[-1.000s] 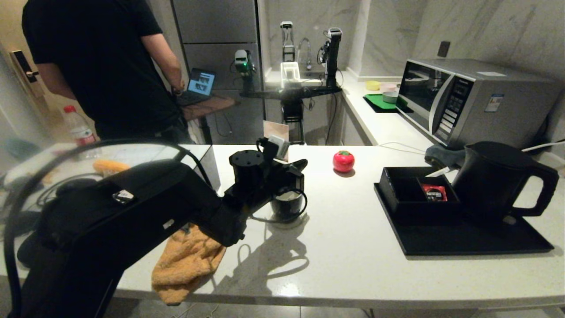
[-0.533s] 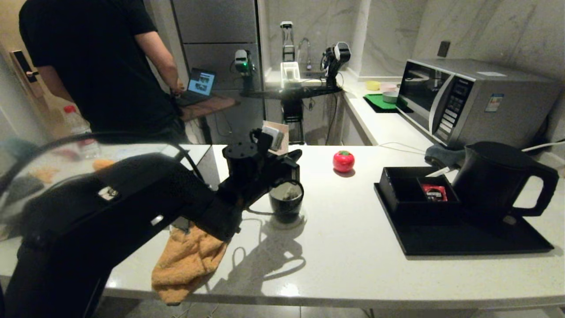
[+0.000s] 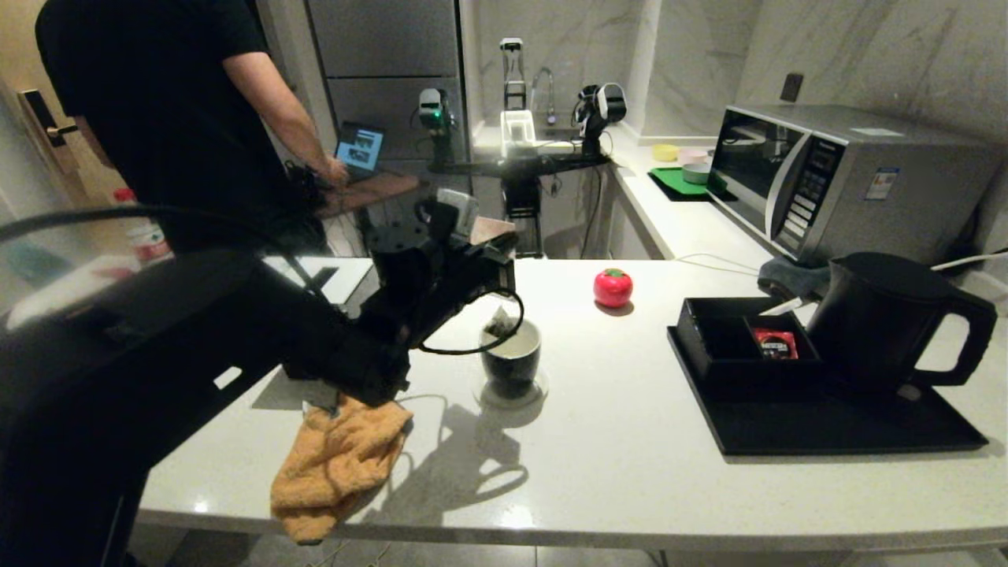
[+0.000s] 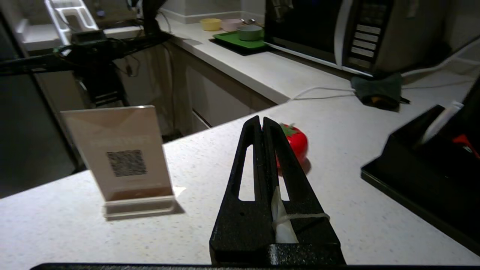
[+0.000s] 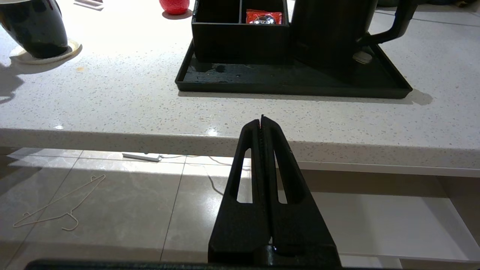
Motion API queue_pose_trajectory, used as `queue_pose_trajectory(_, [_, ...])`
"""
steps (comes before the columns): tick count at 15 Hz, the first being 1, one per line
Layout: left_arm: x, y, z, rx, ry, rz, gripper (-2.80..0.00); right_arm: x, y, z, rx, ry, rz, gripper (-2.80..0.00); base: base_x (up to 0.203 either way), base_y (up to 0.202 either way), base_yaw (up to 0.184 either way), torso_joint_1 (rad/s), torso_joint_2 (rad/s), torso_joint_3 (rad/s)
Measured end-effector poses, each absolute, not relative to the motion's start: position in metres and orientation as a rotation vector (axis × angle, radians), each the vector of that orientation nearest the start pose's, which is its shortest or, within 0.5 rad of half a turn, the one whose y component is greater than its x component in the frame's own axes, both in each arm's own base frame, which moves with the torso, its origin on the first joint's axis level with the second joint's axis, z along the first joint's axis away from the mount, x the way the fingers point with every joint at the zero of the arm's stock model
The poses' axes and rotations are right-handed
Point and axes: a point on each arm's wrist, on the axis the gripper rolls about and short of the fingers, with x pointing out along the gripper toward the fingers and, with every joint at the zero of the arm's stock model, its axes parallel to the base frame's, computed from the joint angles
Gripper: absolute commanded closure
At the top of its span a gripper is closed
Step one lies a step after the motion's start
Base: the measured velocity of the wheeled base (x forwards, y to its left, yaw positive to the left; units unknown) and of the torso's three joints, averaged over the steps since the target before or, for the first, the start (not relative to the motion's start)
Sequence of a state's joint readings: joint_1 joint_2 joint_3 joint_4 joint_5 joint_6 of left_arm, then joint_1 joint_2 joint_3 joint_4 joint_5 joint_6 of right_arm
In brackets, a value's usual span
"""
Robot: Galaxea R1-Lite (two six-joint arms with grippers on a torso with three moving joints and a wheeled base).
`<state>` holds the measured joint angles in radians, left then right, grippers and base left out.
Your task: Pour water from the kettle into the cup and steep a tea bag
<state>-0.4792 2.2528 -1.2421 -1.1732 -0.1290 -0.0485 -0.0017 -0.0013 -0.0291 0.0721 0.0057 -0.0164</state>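
Note:
The glossy black cup (image 3: 512, 364), white inside, stands on a pale coaster at mid-counter; it also shows in the right wrist view (image 5: 34, 30). My left gripper (image 3: 504, 256) hovers just above and left of it, shut on the tea bag's white tag and string (image 4: 282, 222). The tea bag (image 3: 498, 323) dangles at the cup's rim. The matte black kettle (image 3: 882, 315) (image 5: 330, 30) stands on the black tray (image 3: 835, 429) at the right. My right gripper (image 5: 261, 119) is shut, holds nothing, and is parked below the counter's front edge. I cannot make out any water.
A black box (image 3: 740, 339) with a red sachet shares the tray. A red tomato-shaped object (image 3: 613, 287), an orange cloth (image 3: 339, 465) at the front edge, a QR card stand (image 4: 120, 157) and a microwave (image 3: 835, 181) are nearby. A person (image 3: 173, 118) stands back left.
My left arm has risen and drawn back to the left, uncovering the cup. The tea bag has come up from inside the cup to its rim.

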Motion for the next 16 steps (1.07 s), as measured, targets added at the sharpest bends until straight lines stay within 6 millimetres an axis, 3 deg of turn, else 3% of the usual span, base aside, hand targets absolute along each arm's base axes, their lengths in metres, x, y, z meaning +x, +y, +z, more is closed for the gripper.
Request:
queue_pose_trajectory(6, [0.393,-0.213,0.155,-0.083,-0.176,-0.612,0.00,-0.025,0.000,0.076,-0.016,0.043,0.004,0.00,0.000,0.000,0.000,0.000,0.00,0.000])
queue_pose_trajectory(16, [0.391,-0.223,0.153,-0.087,-0.181,-0.624,0.00,-0.025,0.000,0.076,-0.016,0.043,0.004,0.00,0.000,0.000,0.000,0.000,0.00,0.000])
